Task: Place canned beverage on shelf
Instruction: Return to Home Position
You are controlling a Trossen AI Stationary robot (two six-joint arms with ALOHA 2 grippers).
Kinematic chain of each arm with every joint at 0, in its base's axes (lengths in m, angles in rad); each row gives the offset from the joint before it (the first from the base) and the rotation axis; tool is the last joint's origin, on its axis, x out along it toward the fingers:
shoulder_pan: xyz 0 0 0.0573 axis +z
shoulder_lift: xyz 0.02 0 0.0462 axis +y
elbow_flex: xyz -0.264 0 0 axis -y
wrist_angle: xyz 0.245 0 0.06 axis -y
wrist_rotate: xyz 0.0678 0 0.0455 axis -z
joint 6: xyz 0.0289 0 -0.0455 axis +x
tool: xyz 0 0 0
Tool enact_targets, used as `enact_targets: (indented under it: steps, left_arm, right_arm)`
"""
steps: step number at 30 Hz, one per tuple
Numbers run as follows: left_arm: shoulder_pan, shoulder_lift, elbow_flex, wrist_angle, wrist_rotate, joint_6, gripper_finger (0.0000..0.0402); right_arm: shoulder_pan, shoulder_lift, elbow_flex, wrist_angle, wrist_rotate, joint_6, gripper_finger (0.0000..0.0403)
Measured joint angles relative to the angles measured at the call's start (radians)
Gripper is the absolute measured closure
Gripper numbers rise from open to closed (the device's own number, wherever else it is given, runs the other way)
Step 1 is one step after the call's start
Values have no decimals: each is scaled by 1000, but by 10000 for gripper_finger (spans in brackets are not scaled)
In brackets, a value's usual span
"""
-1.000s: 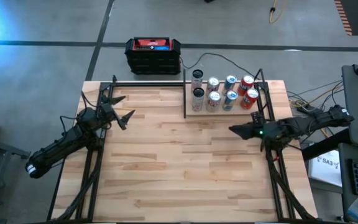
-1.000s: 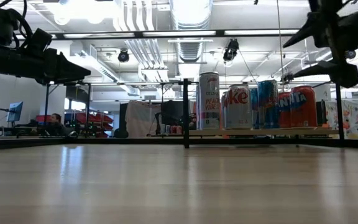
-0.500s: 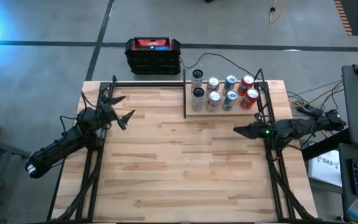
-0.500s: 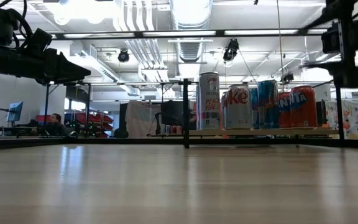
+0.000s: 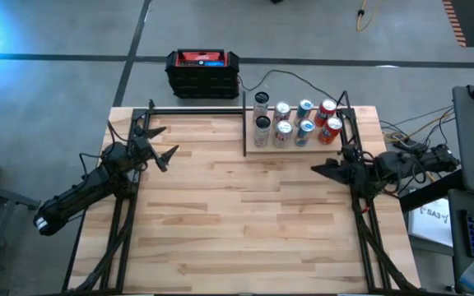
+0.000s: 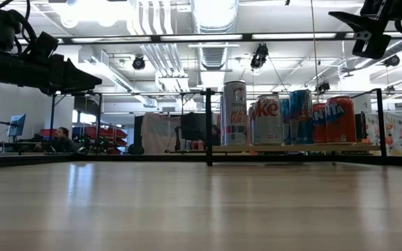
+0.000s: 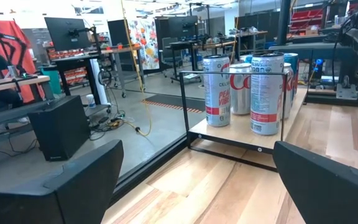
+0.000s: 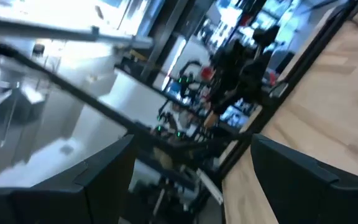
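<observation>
Eight cans (image 5: 284, 129) stand on shelf (image 5: 255, 149). L gripper (image 5: 166, 141) over table (image 5: 220, 222) left edge, R gripper (image 5: 318, 169) near shelf; both jaws spread, empty.

The cans (image 7: 266, 93) are glossy metal, the shelf (image 7: 224, 135) smooth pale wood.

The wooden tabletop (image 6: 187, 202) is seen level, filling the picture from four to eight o'clock. The shelf (image 6: 292, 148) is set just off centre towards three o'clock. Cans are stood upright on it in a close row: a tall white pink can (image 6: 234, 111), a silver red can (image 6: 268, 120), a blue can (image 6: 300, 115) and a red can (image 6: 340, 120). The left gripper (image 6: 89, 78) is held high at ten o'clock and the right gripper (image 6: 346, 31) at two o'clock, both apart from the cans. A seated person (image 6: 63, 138) is made out at nine o'clock.
</observation>
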Motion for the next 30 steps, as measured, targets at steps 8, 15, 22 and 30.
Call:
enact_targets:
  steps: [8,15,22,30]
  left_arm:
    - [0,0,0,0,0,0,3]
    - [0,0,0,0,0,0,3]
    - [0,0,0,0,0,0,3]
    - [0,0,0,0,0,0,3]
  right_arm:
    - [0,-3,-42,2,-25,-246,101]
    - [0,-16,-132,0,-16,-365,101]
    - [0,-56,-222,4,-26,-363,101]
    - [0,-96,-248,-149,-113,-361,101]
